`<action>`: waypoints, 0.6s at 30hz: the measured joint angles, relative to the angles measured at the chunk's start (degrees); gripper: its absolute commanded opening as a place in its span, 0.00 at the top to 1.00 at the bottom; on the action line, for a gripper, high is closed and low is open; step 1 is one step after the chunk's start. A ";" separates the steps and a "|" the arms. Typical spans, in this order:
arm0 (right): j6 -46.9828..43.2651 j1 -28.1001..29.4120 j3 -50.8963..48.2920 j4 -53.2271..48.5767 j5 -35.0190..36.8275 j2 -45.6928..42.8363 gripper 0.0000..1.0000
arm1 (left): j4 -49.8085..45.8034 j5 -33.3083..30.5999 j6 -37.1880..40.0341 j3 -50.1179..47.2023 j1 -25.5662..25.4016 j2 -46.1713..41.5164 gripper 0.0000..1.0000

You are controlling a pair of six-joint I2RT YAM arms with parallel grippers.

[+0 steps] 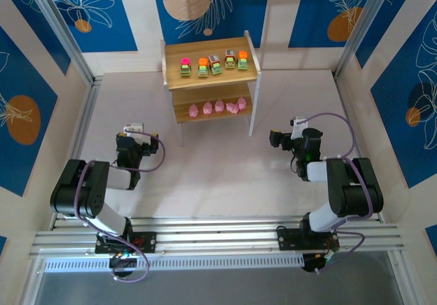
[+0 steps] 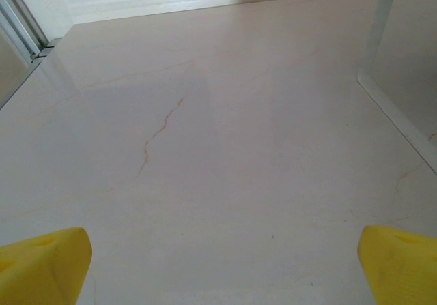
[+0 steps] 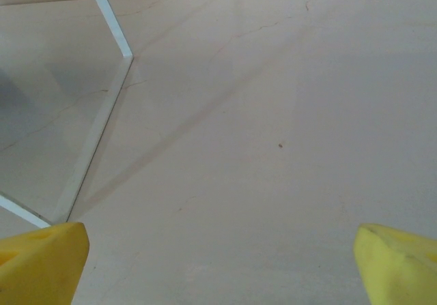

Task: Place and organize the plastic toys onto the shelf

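The shelf (image 1: 209, 80) stands at the back of the table, a two-tier rack of light wooden boards on white legs. Several blocky green-yellow plastic toys (image 1: 216, 64) line its top board in a row. On the lower board sit several pink figures (image 1: 219, 106), also in a row. My left gripper (image 2: 222, 267) hangs open over bare table in front and to the left of the shelf, and its yellow fingertips (image 2: 44, 264) have nothing between them. My right gripper (image 3: 220, 264) is open and empty too, to the shelf's right. A white shelf leg (image 2: 379, 25) shows in the left wrist view.
Blue patterned panels wall the table on the left, back and right. An aluminium post (image 1: 65, 35) and floor rail run along the left side, and another post (image 1: 362, 25) stands at the right. The shelf's white base rail (image 3: 95, 134) lies left of my right gripper.
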 measured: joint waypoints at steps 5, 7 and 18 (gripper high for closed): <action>0.00 -0.04 0.00 0.00 -0.35 0.00 0.01 | -0.70 1.03 0.04 0.35 0.00 0.00 0.00; 0.00 -0.04 0.00 0.00 -0.35 0.00 0.01 | -0.70 1.07 0.04 0.48 0.00 0.00 0.00; 0.00 -0.04 0.00 0.00 -0.35 0.00 0.01 | -0.70 1.09 0.04 0.59 0.00 0.00 0.00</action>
